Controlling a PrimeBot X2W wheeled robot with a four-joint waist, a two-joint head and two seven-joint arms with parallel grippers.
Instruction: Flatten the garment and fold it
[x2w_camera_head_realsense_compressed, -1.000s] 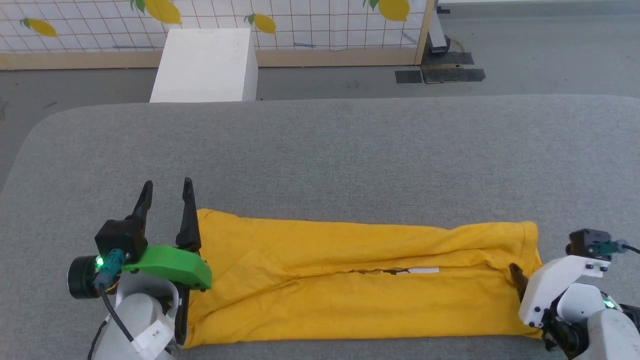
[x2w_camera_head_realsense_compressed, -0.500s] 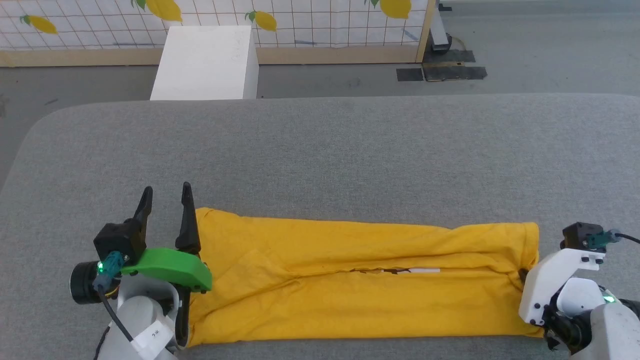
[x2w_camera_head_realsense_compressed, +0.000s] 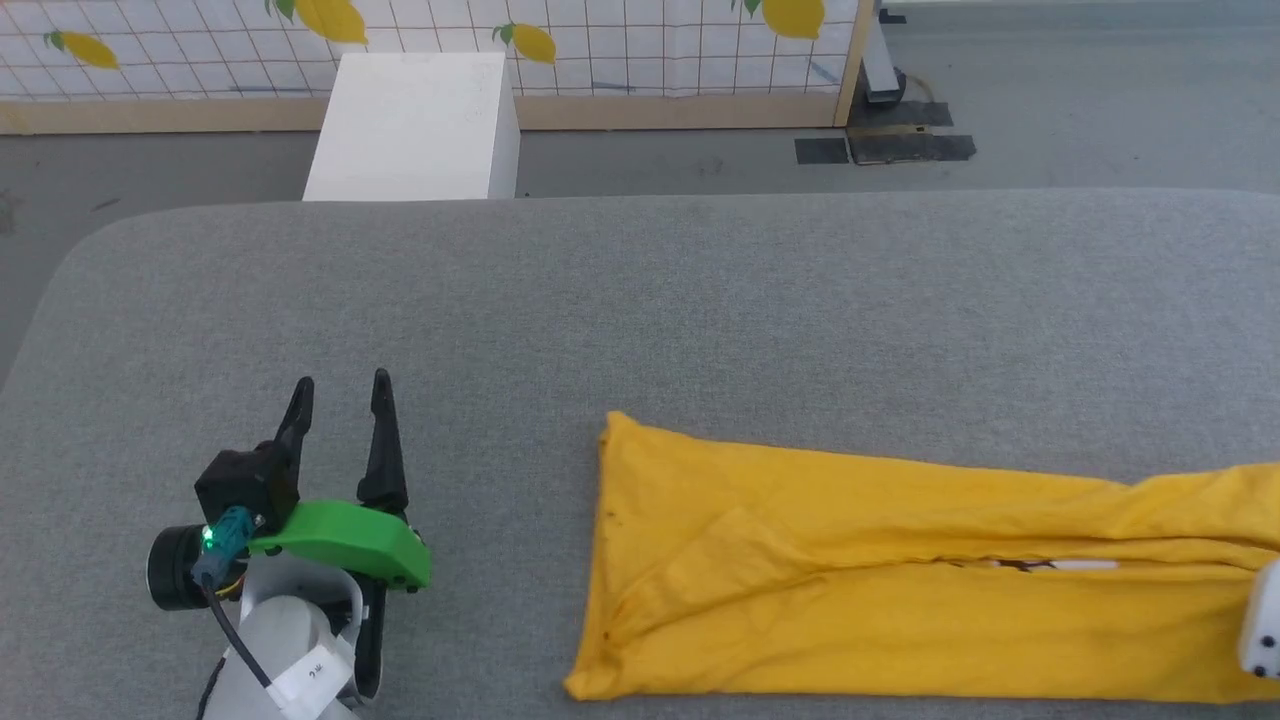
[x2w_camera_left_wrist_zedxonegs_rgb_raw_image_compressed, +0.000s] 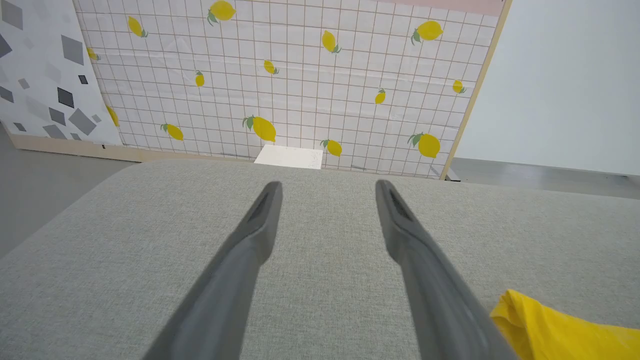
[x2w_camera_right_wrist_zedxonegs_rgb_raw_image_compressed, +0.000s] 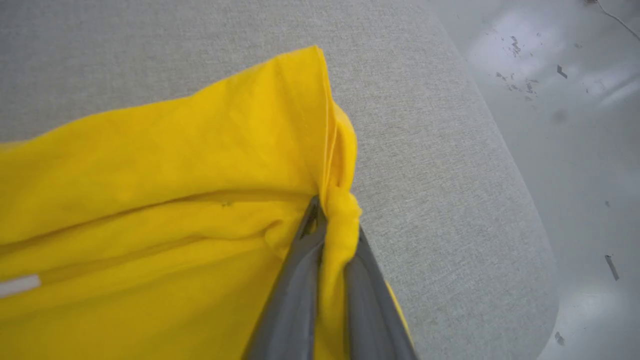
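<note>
Seeing the garment (x2w_camera_head_realsense_compressed: 900, 590) lie long-axis left-to-right across my table (x2w_camera_head_realsense_compressed: 640, 300); right gripper (x2w_camera_right_wrist_zedxonegs_rgb_raw_image_compressed: 332, 225) fingers pinched tight on its right-end hem, left gripper (x2w_camera_head_realsense_compressed: 340, 395) fingers spread wide, empty.

Grey fabric-covered table (x2w_camera_head_realsense_compressed: 700, 300), rounded corners, yellow garment (x2w_camera_head_realsense_compressed: 850, 600) lying folded lengthwise on its near right part

Left end effector (x2w_camera_head_realsense_compressed: 341, 383) has dark fingers (x2w_camera_head_realsense_compressed: 378, 450), green bracket (x2w_camera_head_realsense_compressed: 340, 535), white forearm (x2w_camera_head_realsense_compressed: 280, 650).
</note>
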